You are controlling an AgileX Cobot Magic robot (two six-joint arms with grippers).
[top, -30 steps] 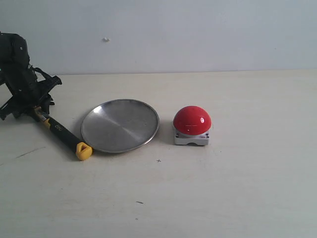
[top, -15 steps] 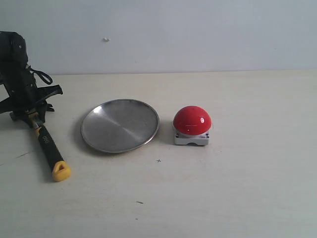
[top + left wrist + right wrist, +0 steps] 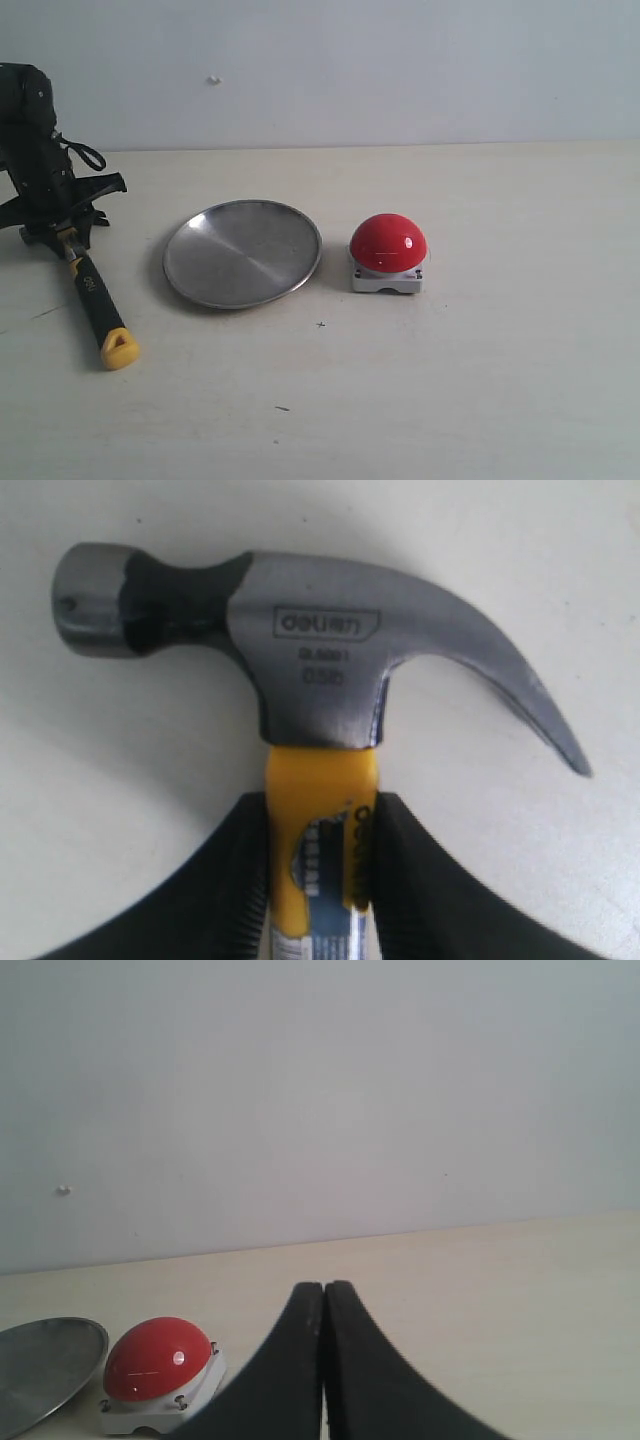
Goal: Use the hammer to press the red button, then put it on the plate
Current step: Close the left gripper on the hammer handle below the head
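Left claw [image 3: 320, 805] clamps the yellow neck of a black-handled steel hammer [image 3: 95, 300] at the pale counter's [image 3: 450, 380] left, butt pointing near. To its right sit a round silver metal plate [image 3: 243, 252], then a glossy red dome button [image 3: 388, 243]. Right claw [image 3: 323, 1290] is pinched closed, empty.

Work surface: a flat, matte, pale cream tabletop [image 3: 500, 380] fills the lower part of the exterior view. It carries a few small dark specks [image 3: 320, 323] and one thin dark scratch [image 3: 45, 309] (near that view's left edge).

Rear boundary: a plain, pale blue-grey wall [image 3: 420, 70] meets the tabletop in a straight horizontal line. One small pale bump [image 3: 213, 79] sits on the wall.

Lighting: soft, even, with faint shadows.
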